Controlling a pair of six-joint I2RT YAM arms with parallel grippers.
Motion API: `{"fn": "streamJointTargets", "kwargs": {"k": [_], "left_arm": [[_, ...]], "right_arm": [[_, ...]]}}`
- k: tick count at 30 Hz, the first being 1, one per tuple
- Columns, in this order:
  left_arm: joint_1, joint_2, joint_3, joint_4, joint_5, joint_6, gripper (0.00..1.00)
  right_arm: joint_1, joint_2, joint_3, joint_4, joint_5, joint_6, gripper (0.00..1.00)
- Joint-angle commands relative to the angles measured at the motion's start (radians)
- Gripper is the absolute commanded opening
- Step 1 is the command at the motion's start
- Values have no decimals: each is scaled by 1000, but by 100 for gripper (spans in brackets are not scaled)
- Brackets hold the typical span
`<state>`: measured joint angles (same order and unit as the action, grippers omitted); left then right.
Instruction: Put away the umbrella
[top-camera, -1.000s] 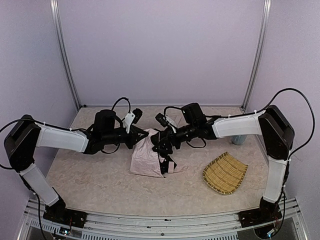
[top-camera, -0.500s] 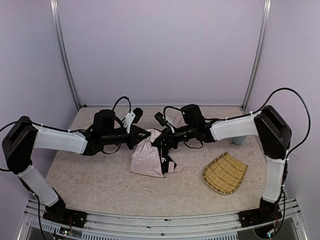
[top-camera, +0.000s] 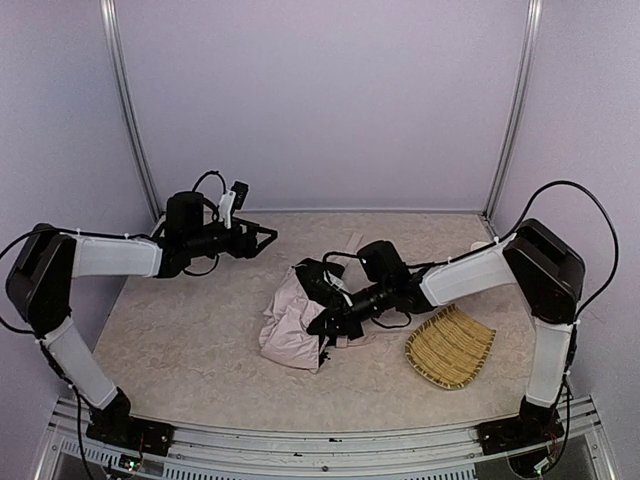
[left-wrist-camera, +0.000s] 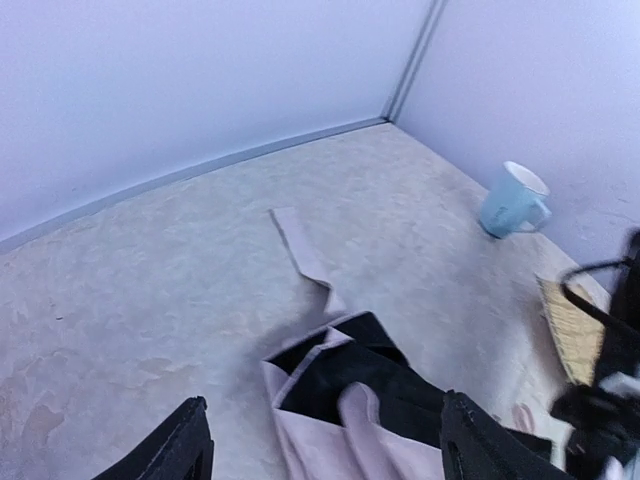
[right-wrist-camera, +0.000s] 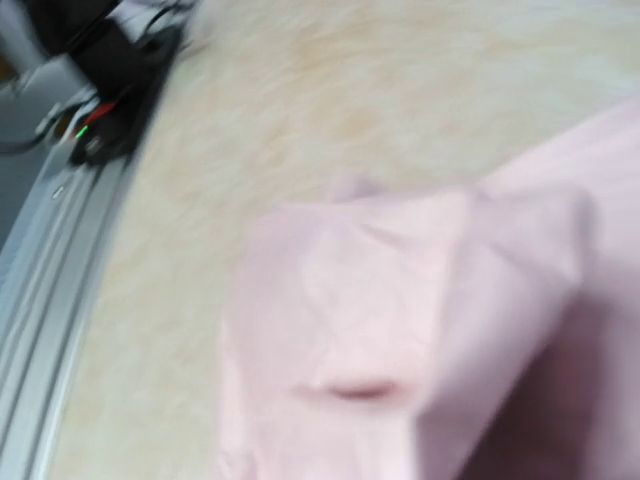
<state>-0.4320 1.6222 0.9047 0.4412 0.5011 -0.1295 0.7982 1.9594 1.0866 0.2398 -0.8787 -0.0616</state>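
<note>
Left gripper (top-camera: 266, 240) – jaws spread wide, holding nothing, touching nothing. Its arm reaches level from the left side, wrist raised over the back-left of the table (top-camera: 190, 350). Both fingers (left-wrist-camera: 185, 445) frame the wrist view.

Right gripper (top-camera: 322, 326) – shut, down at the right edge of the umbrella (top-camera: 288, 325); cannot tell whether fabric is pinched, as the wrist view is a blurred pink close-up. Its arm angles low from the right.

The umbrella lies crumpled mid-table, pink with black lining showing, well apart from the left gripper. A woven straw tray (top-camera: 452, 347) sits to its right and a pale blue mug (left-wrist-camera: 512, 198) near the back corner.
</note>
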Motion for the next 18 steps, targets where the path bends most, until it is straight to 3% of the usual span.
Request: {"fn": "streamJointTargets", "kwargs": {"k": [1, 5, 14, 18], "left_arm": [[-11, 254, 245, -335, -122, 27, 77], [-81, 320, 288, -348, -125, 87, 80], [-120, 466, 388, -320, 59, 87, 81], [-162, 496, 435, -315, 25, 122, 79]], "right_arm": [[67, -62, -2, -67, -4, -125, 0], [78, -74, -9, -87, 16, -132, 0], [89, -94, 7, -142, 22, -150, 0], [107, -113, 40, -183, 26, -178, 0]]}}
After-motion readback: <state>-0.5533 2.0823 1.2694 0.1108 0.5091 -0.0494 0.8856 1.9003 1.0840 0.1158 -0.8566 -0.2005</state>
